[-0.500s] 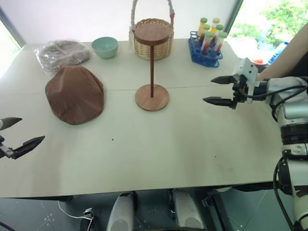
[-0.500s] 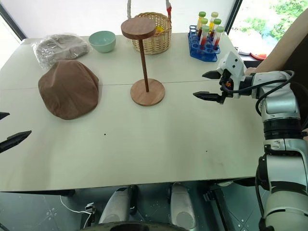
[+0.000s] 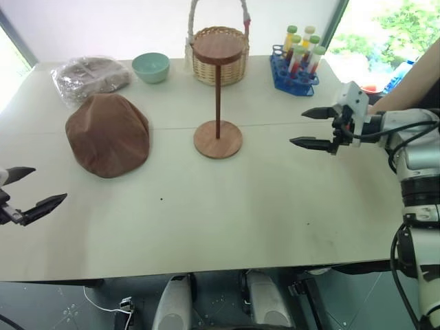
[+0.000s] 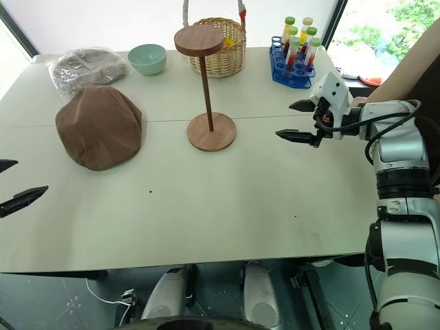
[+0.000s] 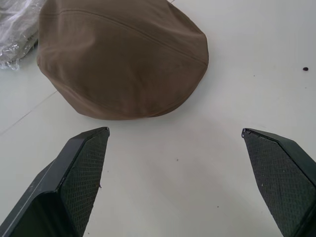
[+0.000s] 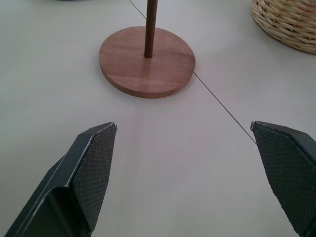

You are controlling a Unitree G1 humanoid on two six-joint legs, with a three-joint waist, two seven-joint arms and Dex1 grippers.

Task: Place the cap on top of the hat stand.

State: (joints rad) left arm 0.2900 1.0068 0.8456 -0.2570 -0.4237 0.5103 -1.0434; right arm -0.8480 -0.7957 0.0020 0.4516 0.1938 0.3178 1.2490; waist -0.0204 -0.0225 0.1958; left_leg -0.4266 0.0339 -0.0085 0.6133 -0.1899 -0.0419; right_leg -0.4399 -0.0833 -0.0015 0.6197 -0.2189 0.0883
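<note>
The brown fabric cap (image 3: 108, 135) lies flat on the white table, left of centre. The dark wooden hat stand (image 3: 218, 89) rises upright in the middle, its round base (image 6: 146, 61) on the tabletop and its disc top bare. My left gripper (image 3: 23, 190) hovers open near the table's front left edge, a short way in front of the cap (image 5: 121, 54), apart from it. To the right of the stand my right gripper (image 3: 311, 128) hangs open above the table, pointing toward the stand's base with nothing between its fingers.
Along the back edge sit a clear plastic bag (image 3: 89, 75), a pale green bowl (image 3: 150, 67), a wicker basket (image 3: 221, 56) with a tall handle just behind the stand, and a blue rack of tubes (image 3: 295, 65). A person's arm (image 3: 405, 93) shows at far right.
</note>
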